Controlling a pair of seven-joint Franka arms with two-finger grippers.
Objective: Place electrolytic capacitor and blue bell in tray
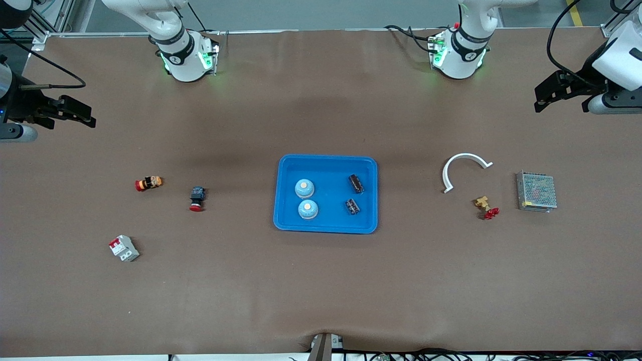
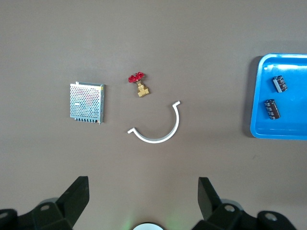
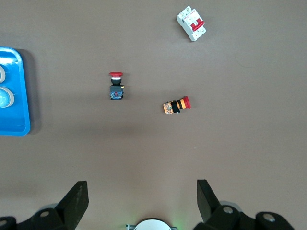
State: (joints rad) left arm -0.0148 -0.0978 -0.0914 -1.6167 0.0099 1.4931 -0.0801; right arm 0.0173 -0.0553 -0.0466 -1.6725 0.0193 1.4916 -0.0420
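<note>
The bright-blue tray (image 1: 328, 165) lies mid-table. In it rest two blue bells (image 1: 304, 188) (image 1: 308, 209), and two dark electrolytic capacitors (image 1: 356, 183) (image 1: 352, 206) on the side toward the left arm. My left gripper (image 1: 556, 98) hangs open and empty over the left arm's end of the table. In the left wrist view it (image 2: 143, 184) looks down at the tray's rim (image 2: 256, 96) and both capacitors (image 2: 280, 84). My right gripper (image 1: 80, 113) hangs open and empty over the right arm's end. The right wrist view shows it (image 3: 142, 184), the tray's edge (image 3: 21, 96) and a bell (image 3: 5, 98).
Toward the left arm's end lie a white curved piece (image 1: 464, 168), a brass valve with a red handle (image 1: 485, 206) and a metal mesh box (image 1: 536, 191). Toward the right arm's end lie two red-capped push buttons (image 1: 149, 183) (image 1: 196, 198) and a white circuit breaker (image 1: 124, 248).
</note>
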